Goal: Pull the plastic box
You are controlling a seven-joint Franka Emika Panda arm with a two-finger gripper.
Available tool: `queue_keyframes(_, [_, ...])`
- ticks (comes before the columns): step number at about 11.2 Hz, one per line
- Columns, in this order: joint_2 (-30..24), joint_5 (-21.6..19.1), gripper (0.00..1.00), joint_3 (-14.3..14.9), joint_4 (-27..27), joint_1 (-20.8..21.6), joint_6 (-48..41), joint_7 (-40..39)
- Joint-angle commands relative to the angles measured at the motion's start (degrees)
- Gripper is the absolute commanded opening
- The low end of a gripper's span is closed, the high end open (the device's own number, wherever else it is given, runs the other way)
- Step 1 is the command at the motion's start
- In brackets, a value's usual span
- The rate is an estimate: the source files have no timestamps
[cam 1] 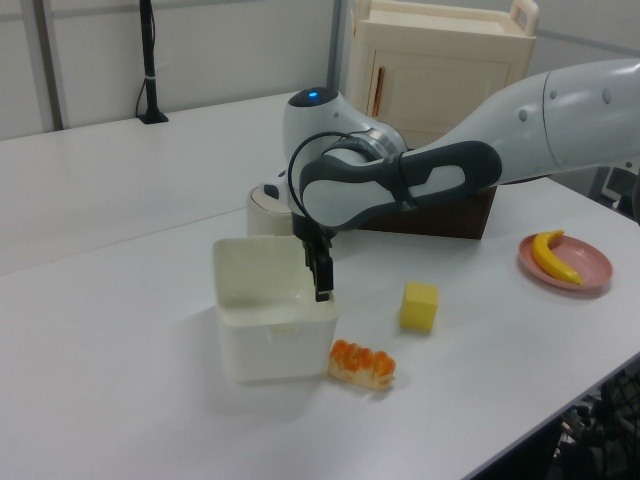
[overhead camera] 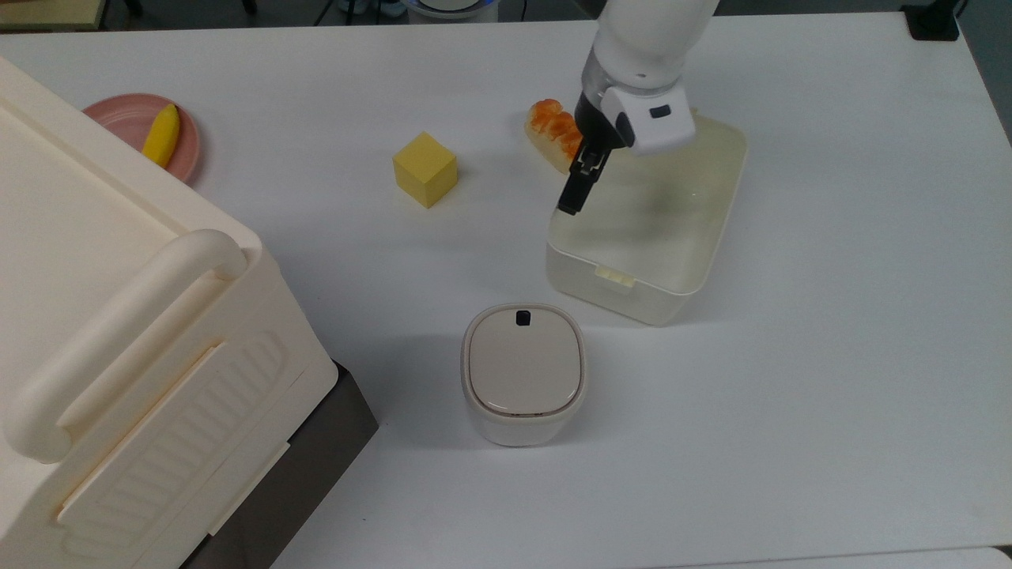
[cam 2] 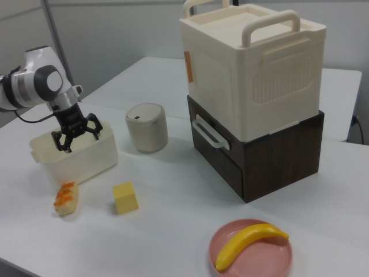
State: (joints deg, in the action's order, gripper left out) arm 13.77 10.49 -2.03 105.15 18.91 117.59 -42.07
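From the top view's left I saw the big cream bin (overhead camera: 118, 332) with its thick handle, sitting on a dark wooden drawer unit (cam 2: 271, 156), and behind it a pink plate (overhead camera: 126, 118) carrying a banana (overhead camera: 161, 135). Next across the white table (overhead camera: 830, 356) came a yellow cube (overhead camera: 425, 169), then, nearer the camera, the small rounded bin (overhead camera: 523, 373) with a beige lid and black button. A bread roll (overhead camera: 553, 130) with an orange glaze lay just beside the plastic box (overhead camera: 672, 261), at its upper-left corner. The box sat open-topped right of centre, well apart from the cream bin and near the small bin. My gripper (cam 2: 76, 135) reached down from above at the box's left long wall; in the right view its fingers (cam 2: 60, 140) stood spread apart, holding nothing, with the tips dipping inside the rim.
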Motion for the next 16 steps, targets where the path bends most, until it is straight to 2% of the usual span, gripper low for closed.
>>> queue_keyframes(1, [-3.0,0.9,1.0,1.8,3.1,-0.5,-1.0,-2.0])
queue_keyframes(4, [-3.0,0.8,1.0,1.8,2.4,-0.5,-2.0,-0.7])
queue_keyframes(5, [-3.0,-0.1,1.0,1.8,0.9,-0.4,-2.4,2.6])
queue_keyframes(6, [-2.8,-1.2,1.0,1.2,-0.9,0.1,-2.0,10.1])
queue_keyframes(8, [-3.0,-5.9,1.0,-0.2,-5.0,0.5,-2.4,30.1])
queue_keyframes(10, [-6.0,-6.4,1.0,-0.4,-6.2,-0.4,-4.1,50.3])
queue_keyframes(11, [-8.4,-5.9,1.0,-0.1,-6.8,-1.4,-8.3,57.8])
queue_keyframes(13, [-13.4,-5.0,1.0,-0.8,-9.0,-8.7,-18.7,66.6])
queue_keyframes(15, [-18.1,-5.8,1.0,-0.9,-10.1,-16.4,-19.9,64.7])
queue_keyframes(16, [-19.1,-6.3,1.0,-0.8,-10.1,-18.8,-19.9,61.7])
